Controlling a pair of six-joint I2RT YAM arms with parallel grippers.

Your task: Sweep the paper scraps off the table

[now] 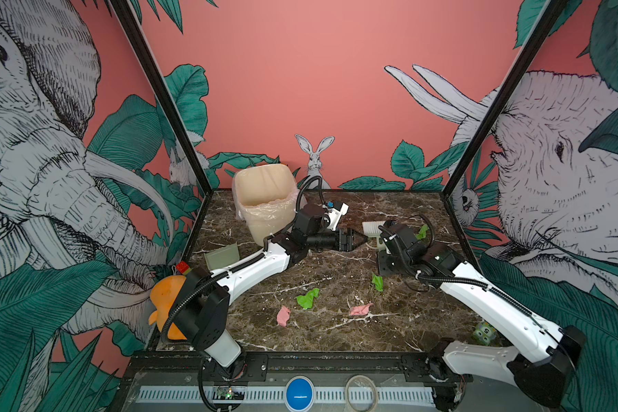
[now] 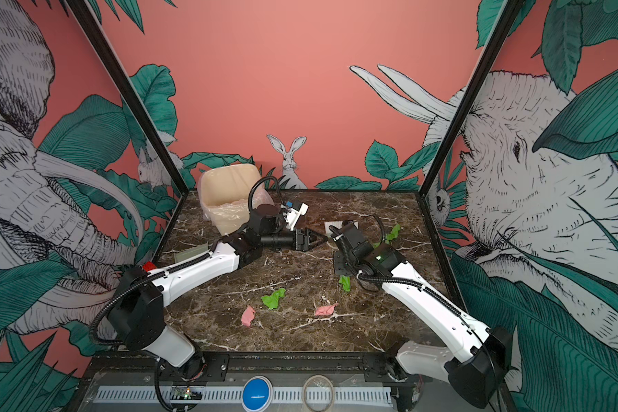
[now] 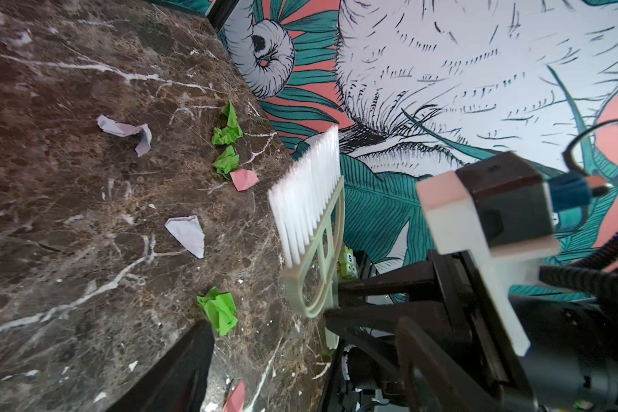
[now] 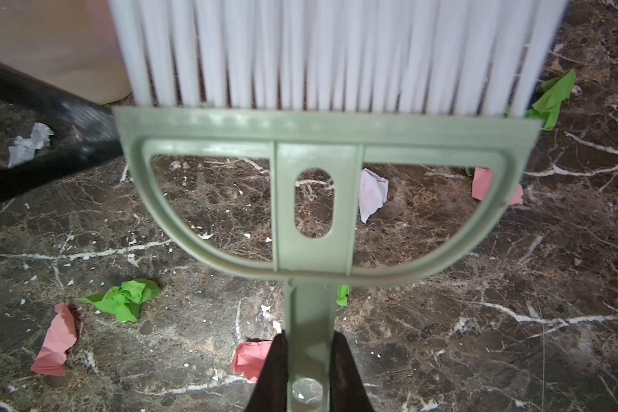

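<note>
Several paper scraps lie on the dark marble table (image 1: 336, 331): a green one (image 1: 308, 298), two pink ones (image 1: 283, 316) (image 1: 361, 309), and further green ones (image 1: 378, 281) (image 1: 422, 232). White scraps (image 3: 188, 233) show in the left wrist view. My right gripper (image 4: 309, 371) is shut on the handle of the pale green brush (image 4: 318, 199), held above the table with its white bristles (image 1: 373, 227) pointing to the back. My left gripper (image 1: 357, 239) stands open, its tips right beside the brush head; whether they touch it cannot be told.
A cream bin (image 1: 264, 199) with a clear liner stands at the back left. The pale green dustpan (image 1: 222, 255) lies at the left edge. An orange plush toy (image 1: 166, 299) sits at the front left, a small green toy (image 1: 484, 331) at the front right.
</note>
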